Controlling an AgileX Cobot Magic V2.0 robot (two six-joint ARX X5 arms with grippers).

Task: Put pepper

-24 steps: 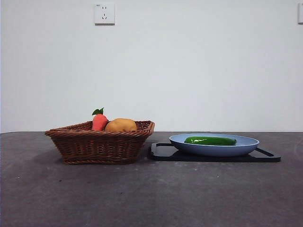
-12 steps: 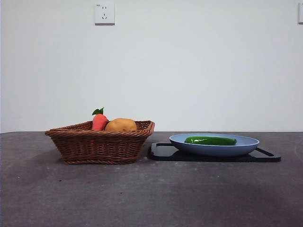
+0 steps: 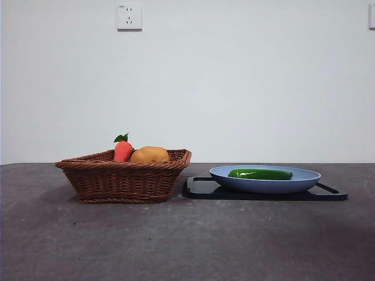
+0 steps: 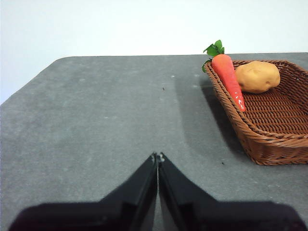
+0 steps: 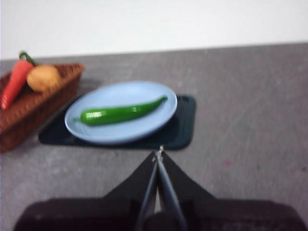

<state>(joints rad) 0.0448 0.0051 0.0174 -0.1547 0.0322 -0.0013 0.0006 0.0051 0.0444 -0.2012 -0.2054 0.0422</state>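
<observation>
The pepper (image 3: 260,174), long, slim and glossy dark green, lies on the blue plate (image 3: 304,181); it also shows in the right wrist view (image 5: 118,112) on that plate (image 5: 154,94). My right gripper (image 5: 158,153) is shut and empty, hovering short of the plate, apart from it. My left gripper (image 4: 158,156) is shut and empty over bare table, beside the wicker basket (image 4: 269,139). Neither arm shows in the front view.
The plate stands on a black tray (image 3: 202,188). The wicker basket (image 3: 123,181) to its left holds a red-orange carrot-like item (image 3: 123,150) with a green leaf top and a tan potato-like lump (image 3: 150,155). A wall socket (image 3: 129,17) is on the back wall.
</observation>
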